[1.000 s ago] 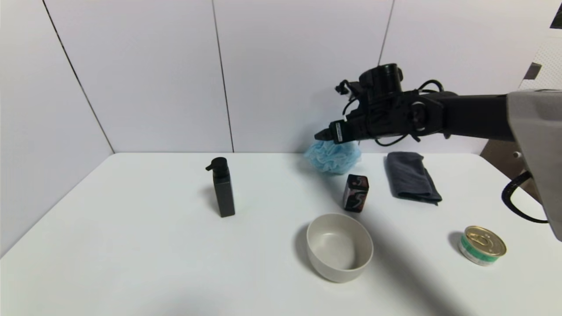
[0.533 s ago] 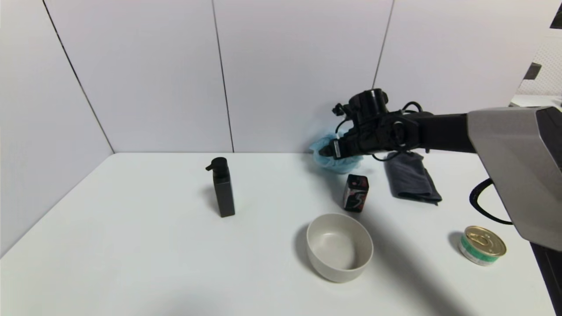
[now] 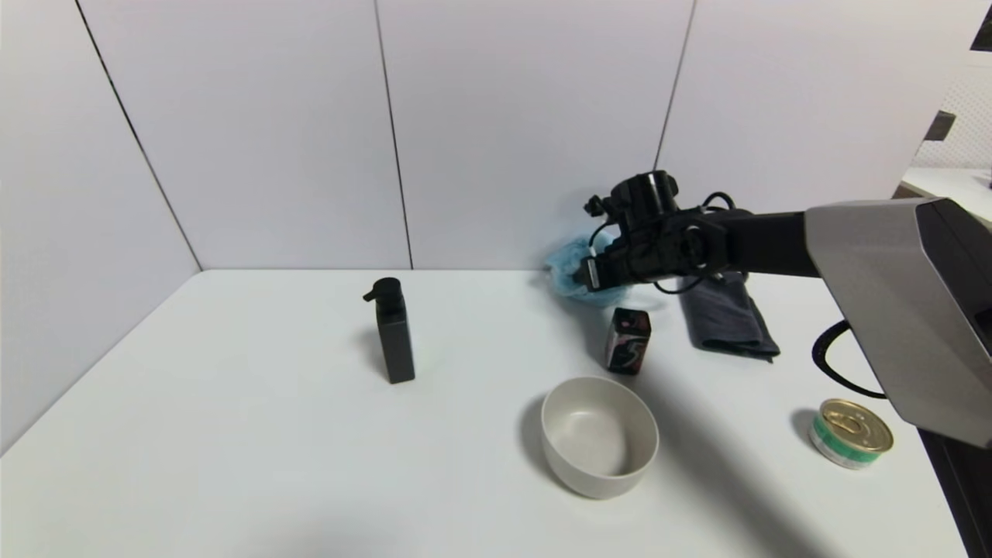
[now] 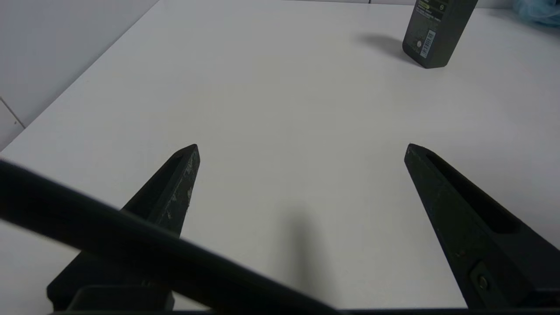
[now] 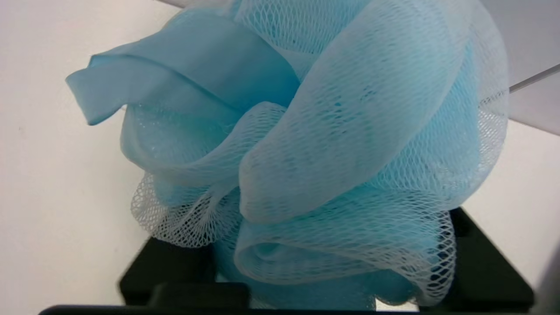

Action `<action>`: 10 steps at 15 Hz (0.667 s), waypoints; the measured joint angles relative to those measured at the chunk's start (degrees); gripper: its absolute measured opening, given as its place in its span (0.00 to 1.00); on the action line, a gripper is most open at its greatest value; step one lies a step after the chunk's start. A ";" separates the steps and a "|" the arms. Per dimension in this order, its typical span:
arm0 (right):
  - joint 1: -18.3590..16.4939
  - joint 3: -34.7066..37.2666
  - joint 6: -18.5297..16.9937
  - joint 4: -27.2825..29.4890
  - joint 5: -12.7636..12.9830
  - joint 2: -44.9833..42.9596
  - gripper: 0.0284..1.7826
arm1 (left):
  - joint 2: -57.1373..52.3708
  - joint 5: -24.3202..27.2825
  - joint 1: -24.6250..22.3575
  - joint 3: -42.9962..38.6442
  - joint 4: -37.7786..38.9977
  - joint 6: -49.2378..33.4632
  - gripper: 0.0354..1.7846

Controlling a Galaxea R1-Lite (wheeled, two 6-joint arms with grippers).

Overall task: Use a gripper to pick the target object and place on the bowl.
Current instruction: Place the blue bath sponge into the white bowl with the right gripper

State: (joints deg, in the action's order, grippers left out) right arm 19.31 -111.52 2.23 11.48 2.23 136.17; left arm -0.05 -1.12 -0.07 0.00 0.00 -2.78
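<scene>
The light blue mesh pouf [image 3: 568, 269] sits at the back of the white table against the wall. My right gripper [image 3: 583, 274] is down at it from the right. In the right wrist view the pouf [image 5: 306, 153] fills the space between the two black fingers [image 5: 166, 267], which stand wide apart on either side of it; their tips are buried in the mesh. The beige bowl [image 3: 599, 474] stands empty nearer the front, well in front of the pouf. My left gripper [image 4: 302, 148] is open and empty, low over bare table at the left.
A small dark patterned box [image 3: 628, 341] stands between pouf and bowl. A dark grey folded towel [image 3: 728, 314] lies right of the pouf. A gold-lidded tin [image 3: 851, 434] sits at the front right. A black pump bottle [image 3: 395, 333] stands left of centre.
My right gripper has come down from above the pouf and now sits around it. The pouf, bowl and other things have stayed in place.
</scene>
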 joint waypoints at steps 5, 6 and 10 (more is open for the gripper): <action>0.45 0.02 -0.20 0.20 -0.23 -1.63 0.33 | 0.00 0.00 0.00 0.00 0.00 0.02 0.94; 0.43 0.05 -0.59 -0.22 -0.30 -2.54 0.25 | 0.00 0.02 0.00 0.00 0.00 0.02 0.94; 0.26 0.28 -2.07 0.78 -1.08 -8.77 0.01 | 0.00 0.02 0.00 0.00 0.00 0.02 0.94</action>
State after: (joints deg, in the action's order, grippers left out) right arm 19.57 -111.24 0.16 12.26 1.15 127.40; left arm -0.05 -1.10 -0.07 0.00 0.00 -2.76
